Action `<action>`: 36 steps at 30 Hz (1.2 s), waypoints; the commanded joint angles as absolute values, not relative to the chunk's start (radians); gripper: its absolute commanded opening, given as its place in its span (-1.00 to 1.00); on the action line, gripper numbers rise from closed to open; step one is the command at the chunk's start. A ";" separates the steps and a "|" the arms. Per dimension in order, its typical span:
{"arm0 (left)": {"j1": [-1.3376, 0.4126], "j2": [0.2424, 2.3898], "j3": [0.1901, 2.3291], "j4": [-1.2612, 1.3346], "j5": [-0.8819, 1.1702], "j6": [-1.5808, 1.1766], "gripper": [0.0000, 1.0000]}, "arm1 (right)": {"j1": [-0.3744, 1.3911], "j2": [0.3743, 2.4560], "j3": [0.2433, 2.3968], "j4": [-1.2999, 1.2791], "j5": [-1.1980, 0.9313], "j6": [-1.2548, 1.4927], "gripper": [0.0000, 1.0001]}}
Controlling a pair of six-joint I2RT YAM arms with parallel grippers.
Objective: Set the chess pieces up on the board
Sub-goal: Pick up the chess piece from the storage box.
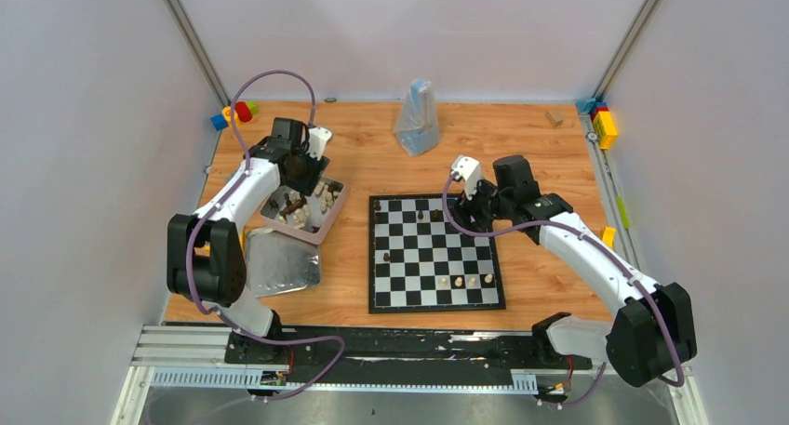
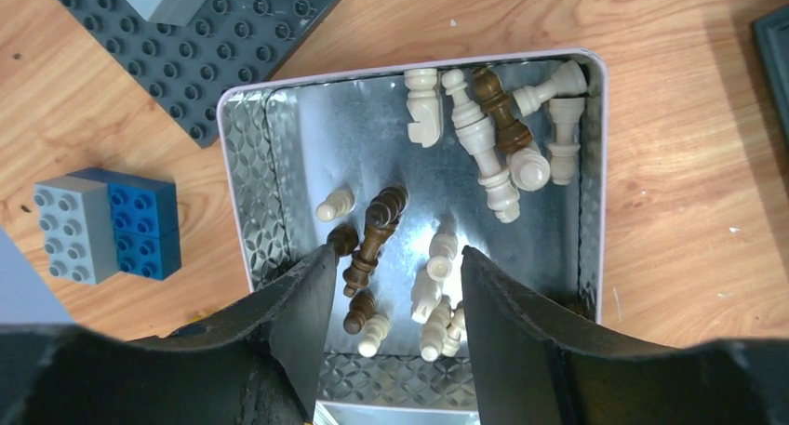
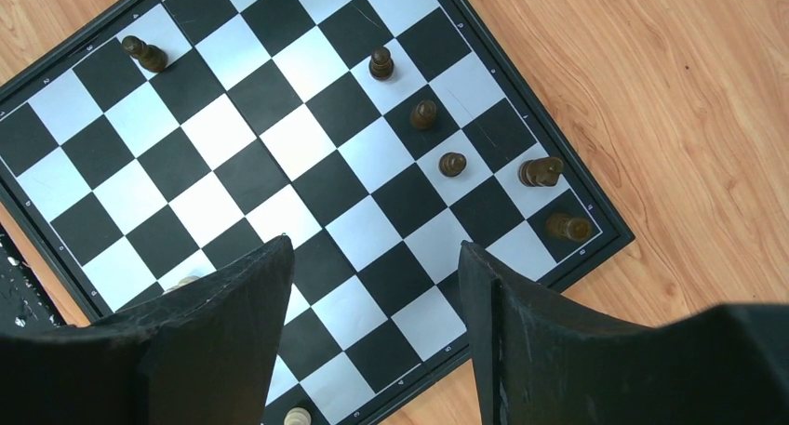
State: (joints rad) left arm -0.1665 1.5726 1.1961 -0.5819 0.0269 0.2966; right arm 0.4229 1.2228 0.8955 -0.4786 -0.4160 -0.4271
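The board [image 1: 423,272] lies in the middle of the table. Several dark pieces [image 3: 426,114] stand along its far right side and one [image 1: 387,257] stands at its left edge. Four cream pieces [image 1: 465,281] stand near its front. My right gripper [image 3: 372,244] is open and empty above the board's [image 3: 233,155] far right edge; it also shows in the top view [image 1: 458,206]. My left gripper [image 2: 395,253] is open and empty over the silver tin [image 2: 247,165], above lying dark pieces [image 2: 377,234] and cream pieces [image 2: 484,137]. It also shows in the top view [image 1: 302,176].
The tin's lid [image 1: 279,262] lies left of the board. A plastic bag [image 1: 417,118] stands at the back. Toy bricks sit at the back left [image 1: 237,113] and back right [image 1: 603,126]. A grey studded plate [image 2: 200,44] and blue-grey bricks [image 2: 107,225] lie beside the tin.
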 commanded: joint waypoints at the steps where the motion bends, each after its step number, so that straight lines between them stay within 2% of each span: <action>1: -0.156 1.647 1.268 -0.631 0.010 0.278 0.19 | 0.419 1.225 0.891 -0.440 -0.408 -0.422 0.32; 9: -0.155 1.754 1.323 -0.655 -0.010 0.270 0.07 | 0.419 1.233 0.890 -0.440 -0.415 -0.423 0.31; 25: -0.135 1.825 1.357 -0.658 -0.031 0.265 -0.15 | 0.419 1.239 0.890 -0.445 -0.422 -0.431 0.30; 36: -0.130 1.835 1.388 -0.679 -0.007 0.260 -0.54 | 0.419 1.236 0.888 -0.448 -0.422 -0.434 0.29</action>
State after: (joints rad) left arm -0.1360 1.8458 1.3346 -0.6743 -0.0238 0.2737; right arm 0.4229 1.2411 0.8886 -0.4740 -0.4122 -0.4278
